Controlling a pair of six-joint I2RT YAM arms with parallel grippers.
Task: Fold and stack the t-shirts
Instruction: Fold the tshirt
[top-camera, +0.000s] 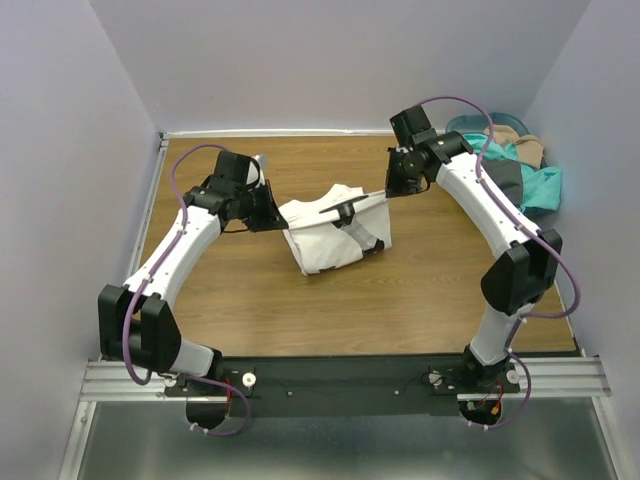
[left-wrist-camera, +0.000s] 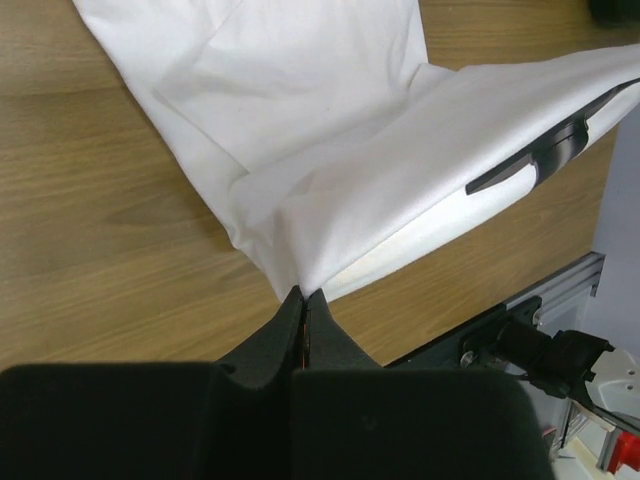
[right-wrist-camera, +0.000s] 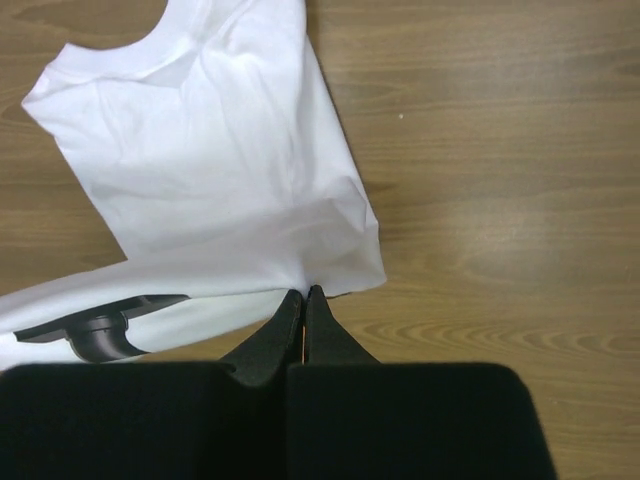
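1. From above, the white t-shirt (top-camera: 330, 235) lay mid-table, its top edge stretched between both arms. A heap of other shirts (top-camera: 540, 188) spilled from the basket (top-camera: 480, 122) in the far right corner.
2. The wrist views showed the grips: the left gripper (left-wrist-camera: 303, 297) and the right gripper (right-wrist-camera: 304, 294) each pinched the white fabric tight.

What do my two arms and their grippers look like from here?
The left arm and right arm have white shells with black joints, each trailed by a looping purple cable. The left gripper and right gripper are matte black, two wedge fingers tapering to points.
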